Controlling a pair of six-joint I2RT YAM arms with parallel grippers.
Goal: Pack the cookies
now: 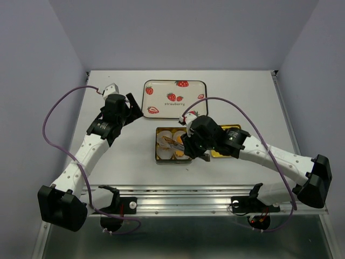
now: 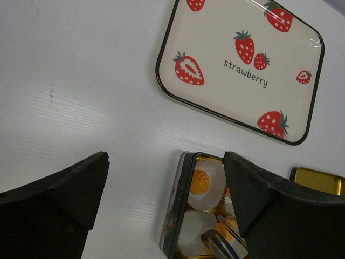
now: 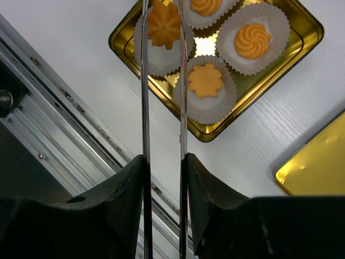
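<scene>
Right gripper (image 3: 163, 162), jaws clamped on tongs (image 3: 144, 81), should loosen gently so the cookie (image 3: 163, 24) between the tips sits flat in its cup (image 3: 156, 58); left gripper (image 2: 166, 159) jaws open.

White arms (image 1: 81, 162) with black joints (image 1: 102, 128) carry purple cables (image 1: 45, 123).

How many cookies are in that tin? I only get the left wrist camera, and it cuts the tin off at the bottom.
Observer: Four cookies, each in its own paper cup, fill the tin.
Operator: What's the shiny thing poking in?
Observer: Metal tongs, gripped by the right pincer. One flower-shaped cookie sits between their blades.
Operator: Are they all flowers?
Observer: No. Two look like flowers and two like swirls.
</scene>
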